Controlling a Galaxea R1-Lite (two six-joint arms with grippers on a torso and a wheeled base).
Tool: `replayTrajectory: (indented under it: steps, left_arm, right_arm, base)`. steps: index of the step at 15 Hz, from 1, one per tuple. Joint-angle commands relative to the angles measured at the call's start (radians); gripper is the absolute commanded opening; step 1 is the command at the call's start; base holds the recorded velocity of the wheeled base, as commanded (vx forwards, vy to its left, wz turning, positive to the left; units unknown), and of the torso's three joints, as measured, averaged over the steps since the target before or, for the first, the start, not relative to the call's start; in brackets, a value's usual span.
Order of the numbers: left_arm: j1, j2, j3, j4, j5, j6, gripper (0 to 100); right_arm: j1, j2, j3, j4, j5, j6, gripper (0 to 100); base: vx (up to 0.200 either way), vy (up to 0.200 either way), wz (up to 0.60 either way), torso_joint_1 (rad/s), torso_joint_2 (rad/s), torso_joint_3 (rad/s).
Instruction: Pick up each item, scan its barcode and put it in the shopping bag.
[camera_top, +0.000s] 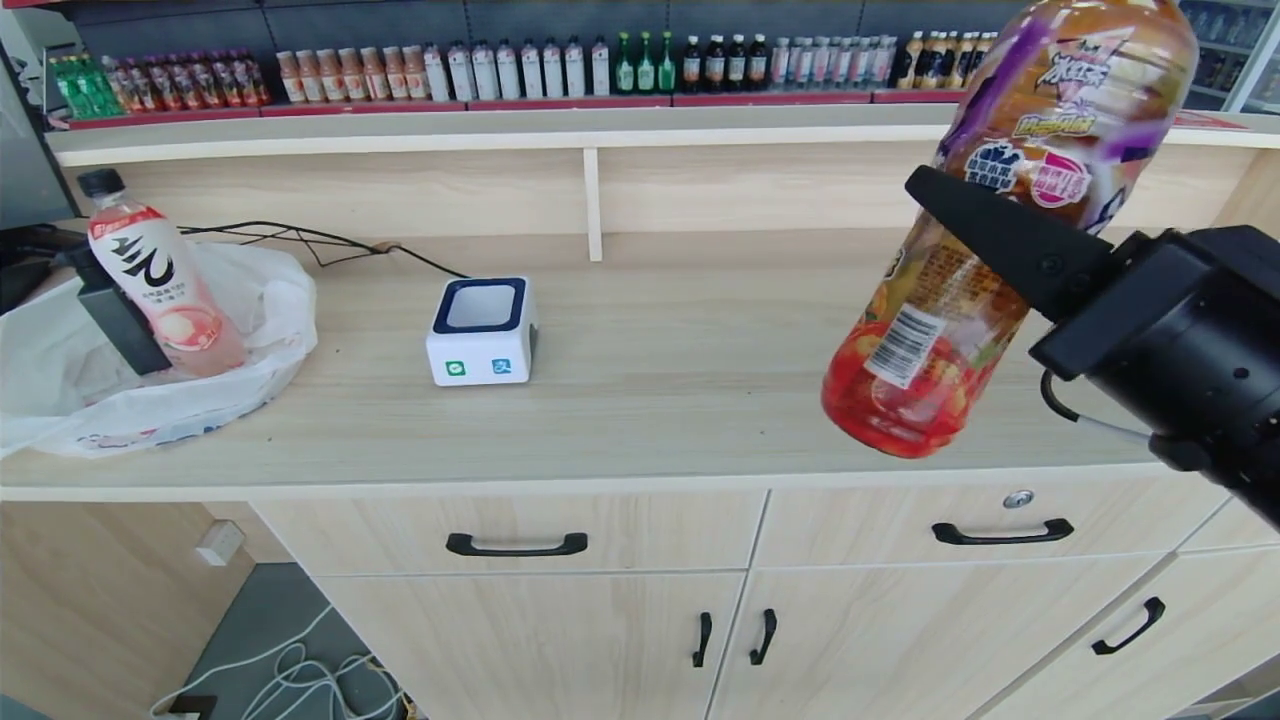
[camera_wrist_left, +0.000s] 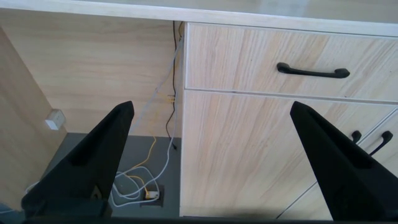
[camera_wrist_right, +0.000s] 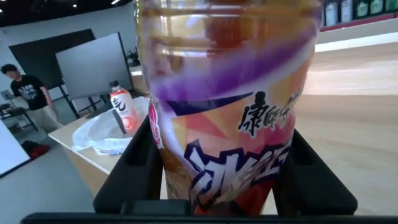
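My right gripper (camera_top: 985, 215) is shut on a large iced tea bottle (camera_top: 1040, 120) and holds it tilted in the air above the right end of the counter. The barcode (camera_top: 905, 345) on its lower half faces the head camera. In the right wrist view the bottle (camera_wrist_right: 230, 93) sits between the two fingers of that gripper (camera_wrist_right: 224, 155). The white scanner box (camera_top: 482, 330) with a dark blue rim stands mid-counter. A white shopping bag (camera_top: 60, 390) lies at the left with a pink drink bottle (camera_top: 160, 280) upright in it. My left gripper (camera_wrist_left: 211, 106) hangs open above counter height, facing the drawers.
A dark block (camera_top: 120, 320) stands beside the pink bottle in the bag. A black cable (camera_top: 300, 240) runs along the counter's back. A raised back shelf (camera_top: 600, 125) carries rows of drinks. Drawers and doors with black handles (camera_top: 517, 545) lie below the counter edge.
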Motion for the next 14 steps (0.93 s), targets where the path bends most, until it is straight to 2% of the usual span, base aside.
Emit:
replayTrajectory:
  steps: [1, 3, 6, 10, 13, 14]
  left_arm:
    - [0.000, 0.000, 0.000, 0.000, 0.000, 0.000, 100]
    - [0.000, 0.000, 0.000, 0.000, 0.000, 0.000, 100]
    - [0.000, 0.000, 0.000, 0.000, 0.000, 0.000, 100]
    - [0.000, 0.000, 0.000, 0.000, 0.000, 0.000, 100]
    - [0.000, 0.000, 0.000, 0.000, 0.000, 0.000, 100]
    - [0.000, 0.000, 0.000, 0.000, 0.000, 0.000, 100]
  right_arm:
    - [0.011, 0.032, -0.023, -0.001, 0.067, 0.032, 0]
    - [0.015, 0.067, -0.061, -0.006, 0.126, 0.085, 0]
    - [0.058, 0.084, -0.085, -0.009, 0.132, 0.187, 0]
    - [0.183, 0.084, -0.088, -0.124, 0.147, 0.239, 0]
    - [0.305, 0.109, -0.118, -0.136, 0.147, 0.231, 0]
    - [0.310, 0.110, -0.114, -0.138, 0.146, 0.233, 0]
  base:
    - [0.000, 0.000, 0.00, 0.000, 0.00, 0.000]
    - [0.000, 0.000, 0.00, 0.000, 0.00, 0.000]
    - [0.000, 0.000, 0.00, 0.000, 0.00, 0.000]
    - [0.000, 0.000, 0.00, 0.000, 0.00, 0.000]
    - [0.000, 0.000, 0.00, 0.000, 0.00, 0.000]
    - [0.000, 0.000, 0.00, 0.000, 0.00, 0.000]
